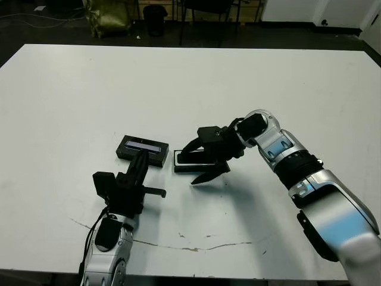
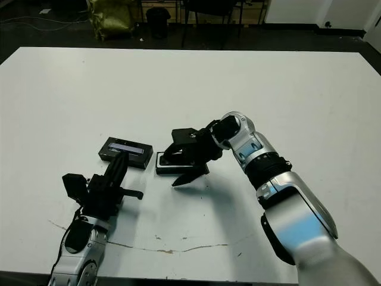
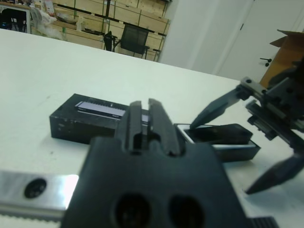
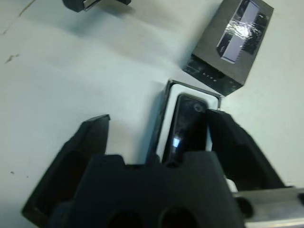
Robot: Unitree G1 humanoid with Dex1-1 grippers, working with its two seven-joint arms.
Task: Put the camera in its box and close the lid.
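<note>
Right wrist view shows the camera (image 4: pixel 186 128) lying inside the box (image 4: pixel 167 102), its glossy black face up with a small pale glint on it, the white lining visible around its far end. The box sits on the white table (image 1: pixel 71 89), and the right gripper (image 1: pixel 199 162) hangs over it with its 2 fingers spread wide: 1 finger (image 4: pixel 235 145) comes down at the camera's side, at the box's edge, and the other (image 4: pixel 76 156) stands clear over bare table on the opposite side. Whether the nearer finger touches the camera cannot be told.

Just beside the box, on the robot's left, lies the lid (image 1: pixel 141 149), flat, its long pale window strip facing up; the 2 are close but a narrow gap of table shows between them in the left eye view.

The left gripper (image 3: pixel 144 116) points toward the lid from the near side, its 2 fingers drawn close together with only a slim slot between them and nothing held. Cracks mark the table's near edge.
</note>
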